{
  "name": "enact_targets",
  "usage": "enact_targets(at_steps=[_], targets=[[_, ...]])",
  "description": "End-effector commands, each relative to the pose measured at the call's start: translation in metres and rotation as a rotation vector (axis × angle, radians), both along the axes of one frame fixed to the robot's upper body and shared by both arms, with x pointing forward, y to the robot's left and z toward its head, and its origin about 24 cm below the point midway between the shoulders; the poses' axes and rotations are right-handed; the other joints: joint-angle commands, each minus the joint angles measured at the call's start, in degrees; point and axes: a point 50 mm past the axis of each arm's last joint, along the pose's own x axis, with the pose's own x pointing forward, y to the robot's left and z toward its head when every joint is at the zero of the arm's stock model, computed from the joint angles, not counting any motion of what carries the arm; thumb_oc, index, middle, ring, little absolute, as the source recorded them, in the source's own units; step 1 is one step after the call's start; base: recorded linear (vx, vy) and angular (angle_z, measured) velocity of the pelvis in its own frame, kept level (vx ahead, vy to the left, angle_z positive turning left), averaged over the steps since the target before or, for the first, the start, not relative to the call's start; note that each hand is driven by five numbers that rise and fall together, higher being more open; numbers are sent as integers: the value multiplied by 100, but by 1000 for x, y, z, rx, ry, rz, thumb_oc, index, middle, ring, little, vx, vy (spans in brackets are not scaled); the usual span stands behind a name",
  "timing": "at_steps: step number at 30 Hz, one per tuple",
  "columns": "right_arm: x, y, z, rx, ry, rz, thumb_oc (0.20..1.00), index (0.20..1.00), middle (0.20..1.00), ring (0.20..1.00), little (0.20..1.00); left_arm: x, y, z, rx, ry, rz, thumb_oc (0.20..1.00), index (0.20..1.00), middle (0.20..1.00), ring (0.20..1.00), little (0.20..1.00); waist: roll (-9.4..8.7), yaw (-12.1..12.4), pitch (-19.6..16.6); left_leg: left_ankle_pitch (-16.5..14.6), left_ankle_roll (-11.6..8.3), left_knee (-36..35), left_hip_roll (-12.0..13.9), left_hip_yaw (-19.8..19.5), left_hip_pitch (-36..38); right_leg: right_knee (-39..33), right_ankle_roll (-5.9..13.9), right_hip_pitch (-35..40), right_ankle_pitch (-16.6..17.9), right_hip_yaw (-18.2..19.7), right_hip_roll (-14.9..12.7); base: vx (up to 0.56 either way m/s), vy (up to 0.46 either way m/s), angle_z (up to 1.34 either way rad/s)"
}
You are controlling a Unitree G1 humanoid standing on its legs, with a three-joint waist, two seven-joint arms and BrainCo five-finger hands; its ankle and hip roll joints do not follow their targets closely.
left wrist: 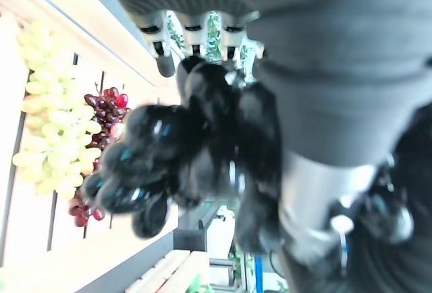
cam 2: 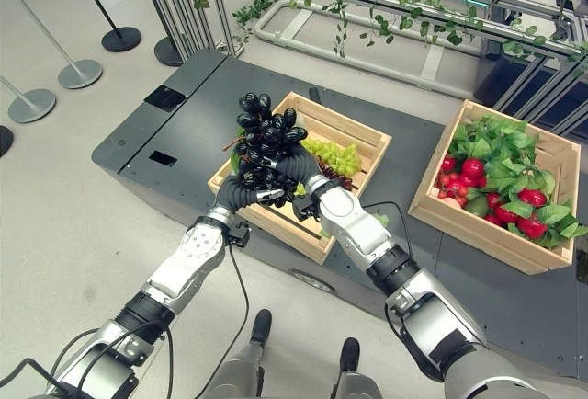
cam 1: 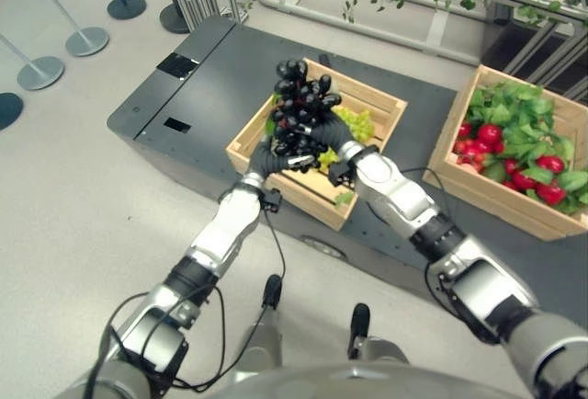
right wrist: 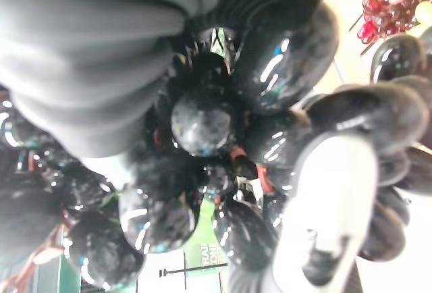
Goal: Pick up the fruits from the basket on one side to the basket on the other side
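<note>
Black grapes (cam 2: 265, 137) sit raised above the near crate (cam 2: 276, 220), held in curled fingers of the right hand, the left hand (cam 2: 241, 193) still open around them. Close the left hand on them, then let go with the right above the same crate.

Bright, even overhead light, soft shadows; wrist views blurred up close, glints on the black grapes (right wrist: 202, 121)
</note>
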Motion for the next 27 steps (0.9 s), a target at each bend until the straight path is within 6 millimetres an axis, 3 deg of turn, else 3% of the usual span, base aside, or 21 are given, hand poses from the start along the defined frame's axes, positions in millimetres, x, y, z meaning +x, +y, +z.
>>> enact_targets(at_steps=[1,26,27], targets=[[-17,25,32,165,-134,132,200,200,200,200,200,16,4,28,-63,-115,58,200,200,200,200,200,-136,-37,-294,-518,435,-120,-331,147,112,1016,-20,-212,-957,152,-127,0,0,0],[-20,27,21,167,-95,129,200,200,200,200,200,16,3,22,-102,-82,70,200,200,200,200,200,-123,-75,-347,-545,440,-120,-318,160,163,1012,-25,-185,-956,195,-120,0,0,0],[-20,27,21,165,-94,129,705,705,705,705,705,16,3,22,-103,-82,69,200,200,200,200,200,-124,-76,-348,-545,440,-120,-320,164,166,1007,-25,-181,-956,196,-120,0,0,0]])
